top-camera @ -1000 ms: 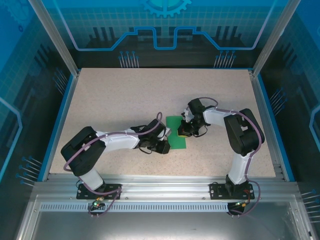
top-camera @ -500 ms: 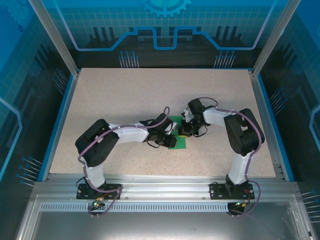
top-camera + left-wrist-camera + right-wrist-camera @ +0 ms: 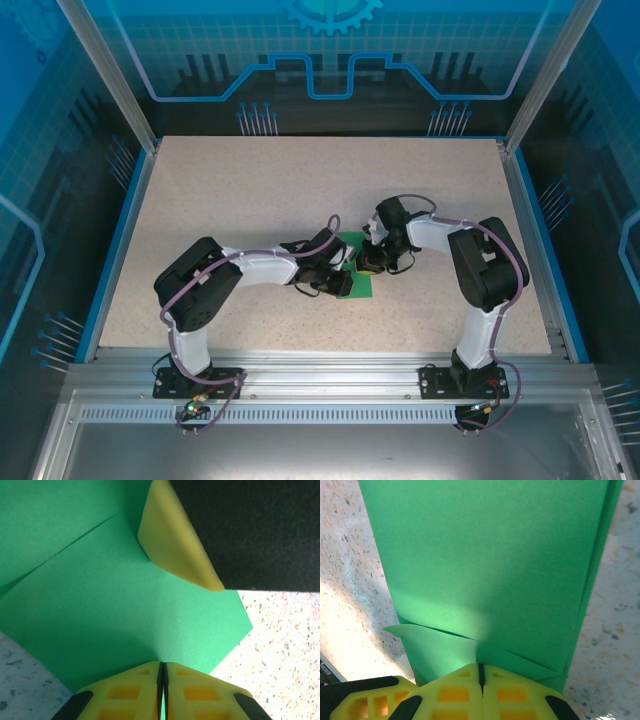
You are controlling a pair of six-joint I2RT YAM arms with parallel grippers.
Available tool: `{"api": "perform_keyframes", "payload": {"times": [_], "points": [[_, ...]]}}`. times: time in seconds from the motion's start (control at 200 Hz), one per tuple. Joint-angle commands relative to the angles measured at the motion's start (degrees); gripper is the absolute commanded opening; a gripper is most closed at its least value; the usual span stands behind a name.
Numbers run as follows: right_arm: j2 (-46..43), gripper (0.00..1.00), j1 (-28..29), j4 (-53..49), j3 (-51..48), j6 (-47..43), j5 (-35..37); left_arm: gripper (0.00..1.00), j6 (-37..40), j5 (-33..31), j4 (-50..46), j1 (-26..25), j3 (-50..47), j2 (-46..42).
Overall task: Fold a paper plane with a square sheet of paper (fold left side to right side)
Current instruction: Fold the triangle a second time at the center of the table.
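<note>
- Looking down from above, we see the green sheet of paper (image 3: 360, 288) lying on the speckled table (image 3: 250, 190). It is near the middle, a little toward 4 o'clock, and both arms are bent in over it.
- We find the left gripper (image 3: 340, 273) at the paper's 8 o'clock side and the right gripper (image 3: 372, 264) at its 3 o'clock side, close together with the paper between them.
- From the left wrist, we see the left gripper (image 3: 161, 672) with its two yellow tips pressed together, only a thin dark seam between them. The paper's corner runs in under those tips at 6 o'clock. We cannot tell whether any paper is caught in the seam.
- In that same view a crease (image 3: 60, 550) slants across the paper from 9 o'clock up toward 12 o'clock. A yellow finger (image 3: 172, 540) of the other arm touches the paper at 12 o'clock, with its black body behind it. Bare table shows at 4 and 8 o'clock.
- From the right wrist, we see the right gripper (image 3: 480, 672) with its tips pressed together too, set against the paper at 6 o'clock.
- There the paper stretches away toward 12 o'clock as a tall folded strip. Slanted flap edges lie just beyond the tips, and a doubled edge runs along its 3 o'clock side.
</note>
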Motion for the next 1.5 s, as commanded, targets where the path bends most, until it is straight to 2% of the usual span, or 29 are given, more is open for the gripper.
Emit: {"api": "perform_keyframes", "payload": {"times": [0.0,0.37,0.955,1.14,1.231,1.351,1.496], "points": [[3.32,0.05,-1.35,-4.66,-1.18,-0.65,7.05,0.13,-1.4,0.8,-3.94,0.39,-4.46,-1.65],[3.38,0.05,-1.35,-4.69,-1.1,-0.64,7.04,0.12,-3.38,1.44,-0.86,0.34,-10.94,-3.82],[3.56,0.05,-1.35,-4.79,-0.82,-0.85,6.71,0.12,-2.05,1.4,-3.33,-0.25,-13.24,-7.15],[1.61,0.06,-1.35,-3.67,-0.46,-1.08,5.04,0.12,-2.21,0.77,-4.27,-0.14,-12.92,-10.62],[-0.88,0.1,-1.43,-3.33,0.21,-1.34,3.93,0.14,-2.3,0.12,-5.32,0.07,-12.25,-13.14],[-5.41,0.26,-1.9,-3.69,1.36,-2.1,4.45,0.18,-3.22,-0.82,-5.45,1.46,-11.92,-16.85],[-10.83,0.43,-4.35,-4.78,0.73,-3.37,5.54,0.3,-5.18,-0.75,-3.52,3.82,-11.07,-18.3]]}}
